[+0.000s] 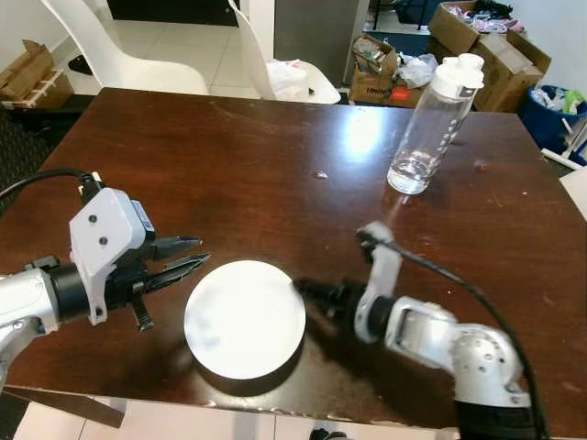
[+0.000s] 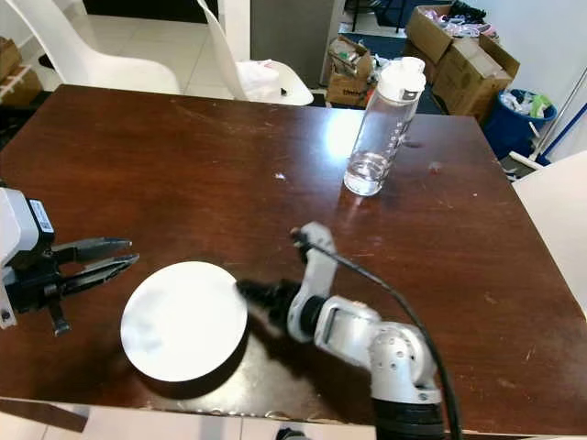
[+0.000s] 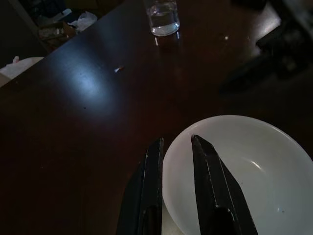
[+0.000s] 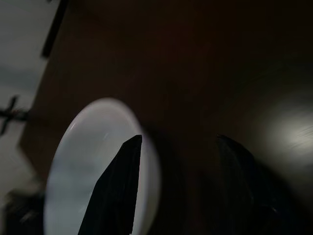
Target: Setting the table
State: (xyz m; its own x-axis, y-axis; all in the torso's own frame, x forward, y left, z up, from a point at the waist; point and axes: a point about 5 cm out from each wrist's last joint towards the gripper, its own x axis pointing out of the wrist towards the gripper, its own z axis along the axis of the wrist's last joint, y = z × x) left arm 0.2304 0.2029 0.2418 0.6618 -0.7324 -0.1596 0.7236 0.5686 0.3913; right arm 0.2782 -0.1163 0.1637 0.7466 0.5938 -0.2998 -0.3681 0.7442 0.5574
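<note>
Dark wooden table: white plate, clear bottle with dark markings.

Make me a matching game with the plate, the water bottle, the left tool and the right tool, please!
Things:
1. white plate
2. water bottle
3. left tool
4. right tool

Places or states:
A. at the plate's left rim
B. upright on the far side of the table
C. at the plate's right rim
D. near the table's front edge

Pairs: 1-D, 2-B, 3-A, 4-C
</note>
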